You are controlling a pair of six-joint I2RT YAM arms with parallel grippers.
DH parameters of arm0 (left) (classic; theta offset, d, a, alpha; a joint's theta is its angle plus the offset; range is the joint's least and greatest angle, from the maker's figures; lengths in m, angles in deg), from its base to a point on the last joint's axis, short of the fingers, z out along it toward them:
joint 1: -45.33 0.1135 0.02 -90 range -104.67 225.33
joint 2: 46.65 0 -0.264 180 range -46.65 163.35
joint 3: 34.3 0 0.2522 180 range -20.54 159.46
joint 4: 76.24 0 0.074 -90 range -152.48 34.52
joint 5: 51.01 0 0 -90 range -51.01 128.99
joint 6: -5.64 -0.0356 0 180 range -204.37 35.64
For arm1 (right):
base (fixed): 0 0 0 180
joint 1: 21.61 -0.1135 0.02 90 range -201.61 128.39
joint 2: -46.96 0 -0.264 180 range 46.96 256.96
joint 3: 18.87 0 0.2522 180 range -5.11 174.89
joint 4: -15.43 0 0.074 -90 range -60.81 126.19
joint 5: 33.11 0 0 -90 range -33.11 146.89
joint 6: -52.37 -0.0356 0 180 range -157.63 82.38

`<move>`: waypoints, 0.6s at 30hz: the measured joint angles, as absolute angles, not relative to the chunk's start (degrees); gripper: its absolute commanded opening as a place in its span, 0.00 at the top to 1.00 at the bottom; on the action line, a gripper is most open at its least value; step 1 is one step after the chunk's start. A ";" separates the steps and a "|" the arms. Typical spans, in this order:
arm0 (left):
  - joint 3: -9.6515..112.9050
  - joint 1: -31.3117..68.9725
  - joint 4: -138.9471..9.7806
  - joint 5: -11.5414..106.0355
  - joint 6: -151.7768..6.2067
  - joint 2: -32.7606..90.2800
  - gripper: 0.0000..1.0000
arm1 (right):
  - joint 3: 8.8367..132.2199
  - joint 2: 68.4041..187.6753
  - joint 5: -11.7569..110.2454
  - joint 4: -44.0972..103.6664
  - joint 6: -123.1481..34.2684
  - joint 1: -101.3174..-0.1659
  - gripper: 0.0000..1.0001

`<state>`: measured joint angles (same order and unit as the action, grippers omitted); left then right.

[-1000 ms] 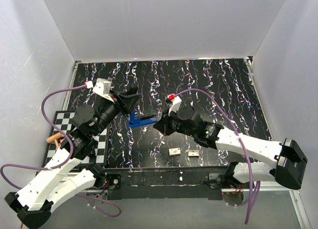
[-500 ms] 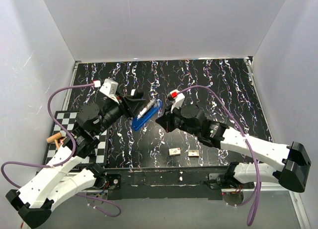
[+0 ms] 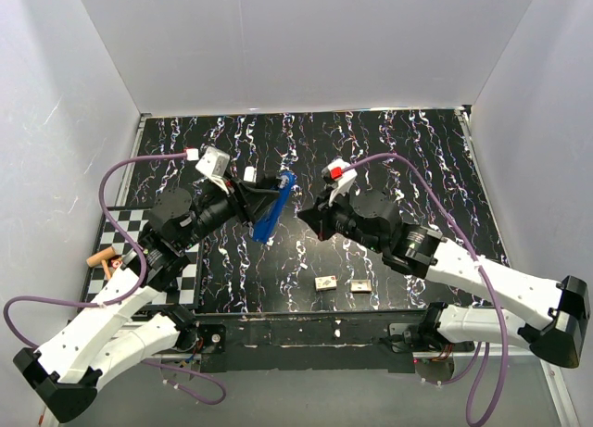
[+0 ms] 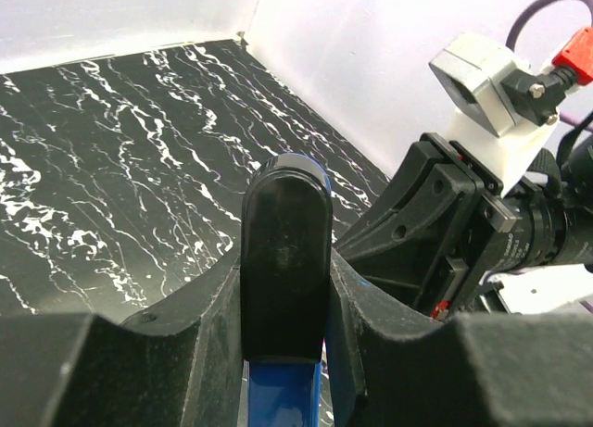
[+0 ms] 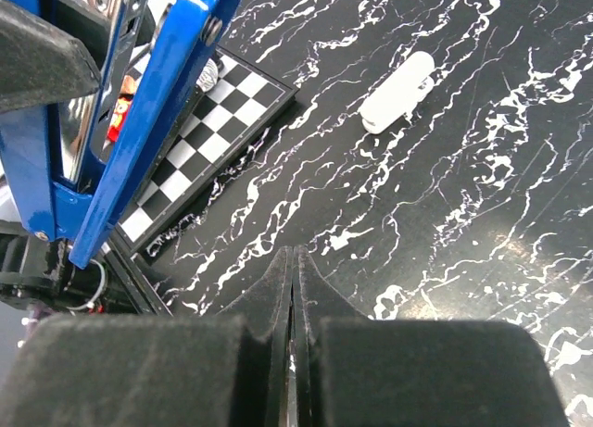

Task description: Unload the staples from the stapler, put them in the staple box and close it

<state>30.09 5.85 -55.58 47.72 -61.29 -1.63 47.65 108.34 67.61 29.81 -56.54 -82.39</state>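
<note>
While the stapler [image 3: 277,203] hangs clear of the table [image 3: 398,158] at centre-left of the overhead view, steeply tilted, the step in hand is judged to be presenting the opened tool so that the staples can be drawn out. The left gripper [image 3: 260,201] is part-way closed and clamps the stapler's black end between its fingers. In the right wrist view the two blue arms stand apart with the metal channel exposed between them.

The right gripper [image 5: 293,283] is fully closed and holds nothing. It points left toward the stapler, near but apart from it. The next move, by judgement, calls for aligning this tip with the channel.

The left arm rises from lower left and the right arm stretches in from lower right. Two small cream-coloured blocks [image 3: 325,282] lie at lower centre.
</note>
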 measured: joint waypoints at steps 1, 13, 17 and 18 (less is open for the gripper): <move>30.09 5.85 -55.61 48.53 -61.32 -1.57 1.00 | 47.73 108.04 67.69 30.34 -55.93 -82.39 0.99; 30.02 5.85 -56.55 60.77 -64.18 -2.31 1.00 | 54.51 102.68 59.19 41.37 -46.03 -82.39 0.99; 30.02 5.85 -57.11 66.47 -65.56 -2.55 1.00 | 57.15 101.74 54.49 45.96 -42.55 -82.39 0.99; 30.02 5.85 -57.29 68.13 -65.80 -2.53 1.00 | 57.83 101.70 53.31 47.08 -41.75 -82.39 0.99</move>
<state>30.02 5.85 -57.29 68.13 -65.80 -2.53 57.83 101.70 53.31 47.08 -41.75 -82.39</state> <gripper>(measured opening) 0.310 0.020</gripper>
